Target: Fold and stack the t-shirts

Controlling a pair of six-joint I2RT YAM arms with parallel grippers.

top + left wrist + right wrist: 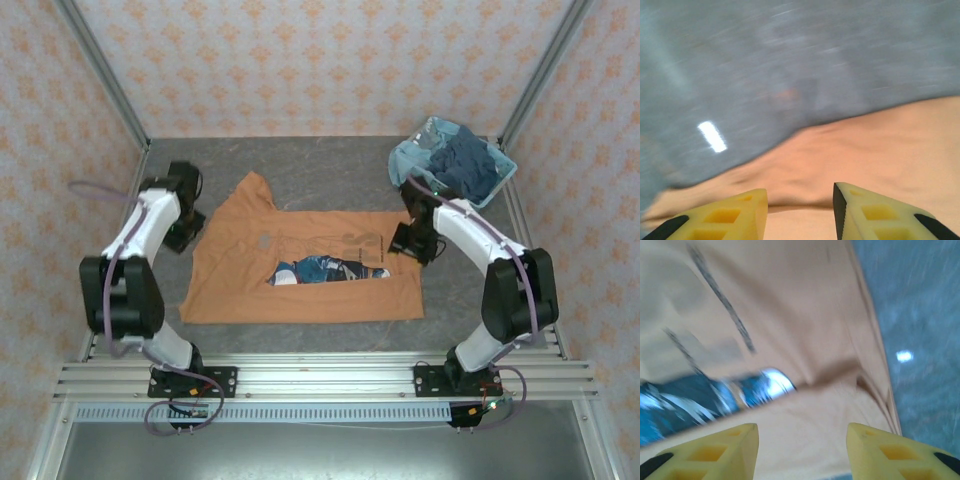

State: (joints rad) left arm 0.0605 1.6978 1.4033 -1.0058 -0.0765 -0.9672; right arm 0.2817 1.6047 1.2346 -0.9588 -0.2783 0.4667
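Observation:
An orange-tan t-shirt (300,275) lies spread on the grey table (330,170), partly folded, with its dark multicoloured print (328,269) showing along a fold near the middle. My left gripper (186,236) hovers at the shirt's left edge by the sleeve. In the left wrist view it (800,212) is open over orange cloth (880,145), nothing between its fingers. My right gripper (406,243) is at the shirt's right edge. In the right wrist view it (802,452) is open above the cloth (790,300), close to the print (700,400).
A light blue slotted basket (497,181) stands at the back right, holding a dark navy shirt (465,165) and a pale blue one (410,160). Metal frame posts rise at both back corners. Bare grey table (920,315) lies right of the shirt.

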